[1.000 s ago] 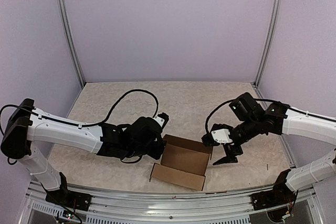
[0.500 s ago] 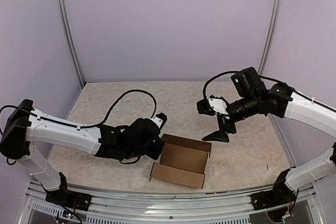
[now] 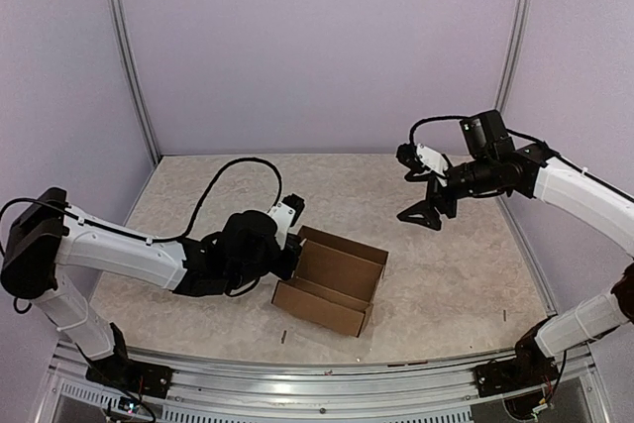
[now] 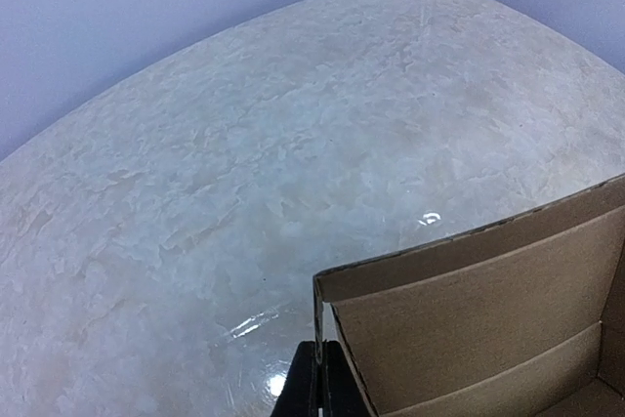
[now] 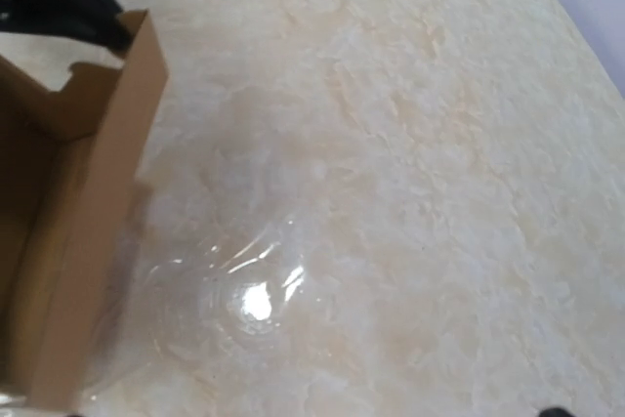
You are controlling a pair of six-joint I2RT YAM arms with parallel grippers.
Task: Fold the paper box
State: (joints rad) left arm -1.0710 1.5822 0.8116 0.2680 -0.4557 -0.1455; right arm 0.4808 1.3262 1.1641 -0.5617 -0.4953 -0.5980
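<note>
The left wrist view shows the left hand (image 4: 318, 378) pinching a wall of the paper box (image 4: 469, 319); overhead, the right hand (image 3: 420, 217) gapes wide, well apart.

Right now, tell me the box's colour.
Plain brown cardboard box, clearest in the top view.

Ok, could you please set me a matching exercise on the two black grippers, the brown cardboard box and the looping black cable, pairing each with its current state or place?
Things:
1. left black two-finger gripper
2. right black two-finger gripper
3. brown cardboard paper box
4. black cable

States or places:
A. open-topped, resting on the beige marbled table
B. jaws spread, up in the air, apart from the box
C. loops up at the left rear
D. shut on the box's wall

Pairs: 1-D, 2-B, 3-A, 4-C.
</note>
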